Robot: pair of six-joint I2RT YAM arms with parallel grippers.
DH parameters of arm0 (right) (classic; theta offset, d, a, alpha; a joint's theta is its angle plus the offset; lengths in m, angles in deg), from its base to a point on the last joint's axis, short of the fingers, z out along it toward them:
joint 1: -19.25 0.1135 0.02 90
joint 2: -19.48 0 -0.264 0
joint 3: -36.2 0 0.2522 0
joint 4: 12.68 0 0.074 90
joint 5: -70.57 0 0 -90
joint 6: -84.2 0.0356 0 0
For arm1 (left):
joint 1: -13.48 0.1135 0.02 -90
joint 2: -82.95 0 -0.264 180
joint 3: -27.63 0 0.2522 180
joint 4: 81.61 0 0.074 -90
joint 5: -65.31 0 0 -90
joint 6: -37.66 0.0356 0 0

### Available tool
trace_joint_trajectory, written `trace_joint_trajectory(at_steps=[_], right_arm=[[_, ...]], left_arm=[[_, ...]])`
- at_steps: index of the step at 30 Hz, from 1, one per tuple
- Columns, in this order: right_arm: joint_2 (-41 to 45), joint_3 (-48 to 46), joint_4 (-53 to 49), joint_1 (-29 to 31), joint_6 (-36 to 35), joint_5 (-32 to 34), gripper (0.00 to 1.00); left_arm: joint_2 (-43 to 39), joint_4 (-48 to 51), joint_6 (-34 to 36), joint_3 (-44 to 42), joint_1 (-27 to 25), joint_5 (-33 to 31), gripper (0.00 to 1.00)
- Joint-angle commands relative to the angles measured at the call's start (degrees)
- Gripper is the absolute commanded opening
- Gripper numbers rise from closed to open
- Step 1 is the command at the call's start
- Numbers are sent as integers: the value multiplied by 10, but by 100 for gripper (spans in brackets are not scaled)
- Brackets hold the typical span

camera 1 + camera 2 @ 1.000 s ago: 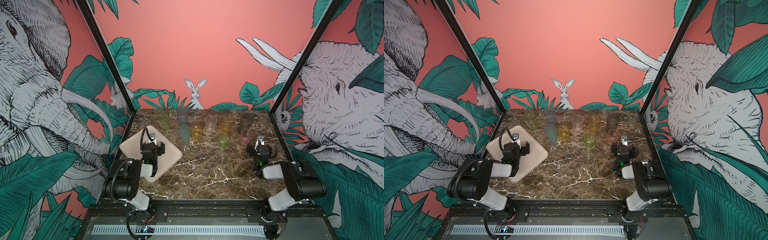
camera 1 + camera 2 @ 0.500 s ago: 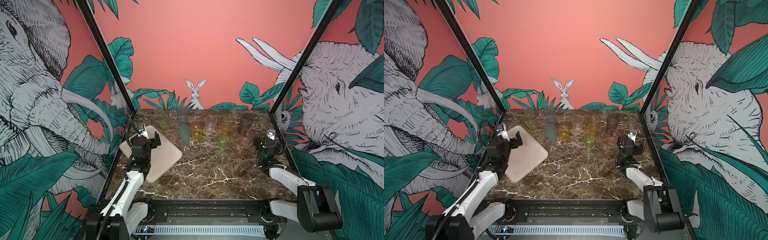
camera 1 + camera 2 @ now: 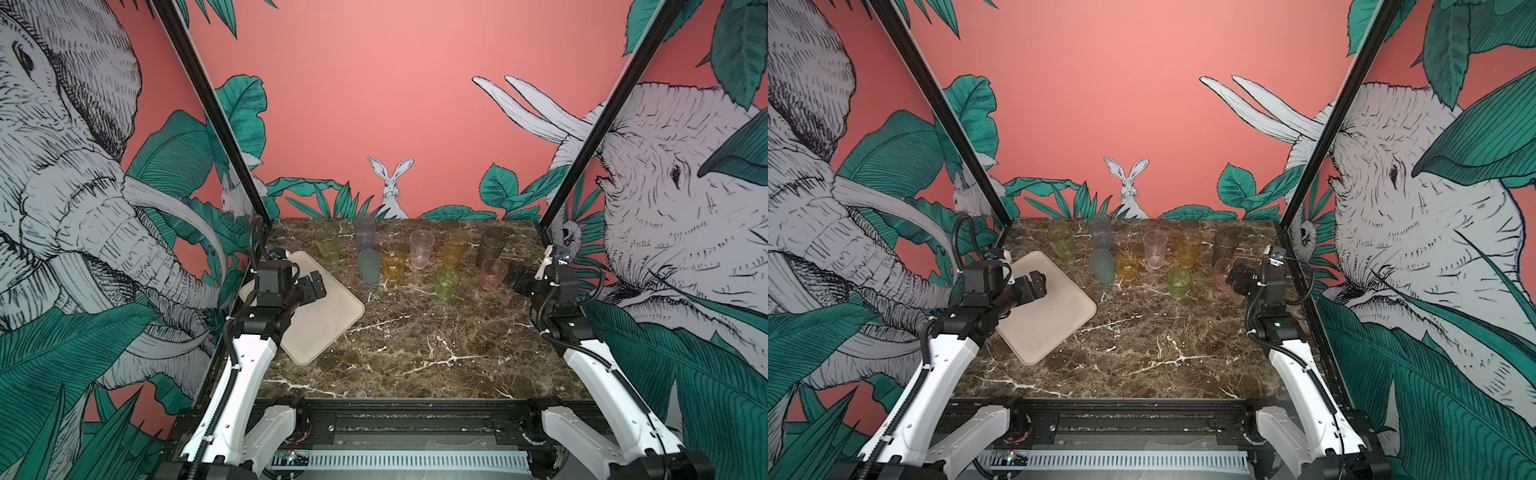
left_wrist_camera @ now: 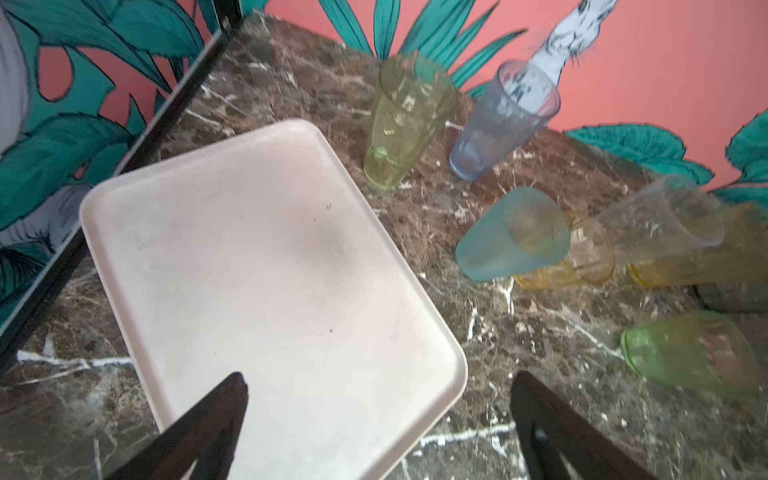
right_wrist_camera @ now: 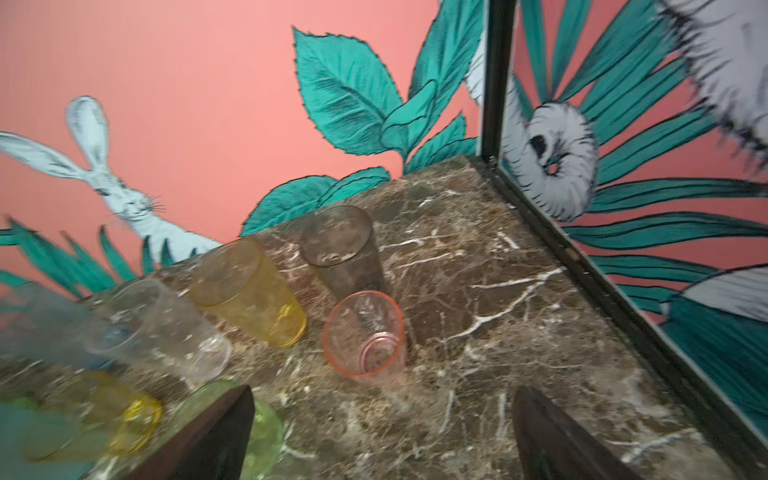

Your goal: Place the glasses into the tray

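Now all glasses are found on the far part of the table, none in the tray at left. The left gripper and right gripper are held apart, empty; the pink glass should be enclosed squarely, neighbours untouched.

L arm & R arm: white shells w/ blk joints, blk ribbed cables zip-tied alongside, green LED on R wrist

The table looks like brown marble with white veins. The tray is smooth, matt cream plastic. The glasses are translucent, the teal glass frosted.
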Motion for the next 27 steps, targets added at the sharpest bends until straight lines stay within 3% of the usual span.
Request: trace_joint_trajectory(at_steps=[1,7,15,27], right_arm=[[10,14,-28,1,44,-131,99],[9,23,-50,0,63,-236,99],[11,9,-24,6,87,-278,99],[-25,-17,47,21,119,-296,99]], left_arm=[[15,123,15,15,-28,-9,99],[68,198,18,13,-112,-102,98],[113,189,-13,-17,-197,-76,96],[192,192,-54,-41,-309,-100,91]])
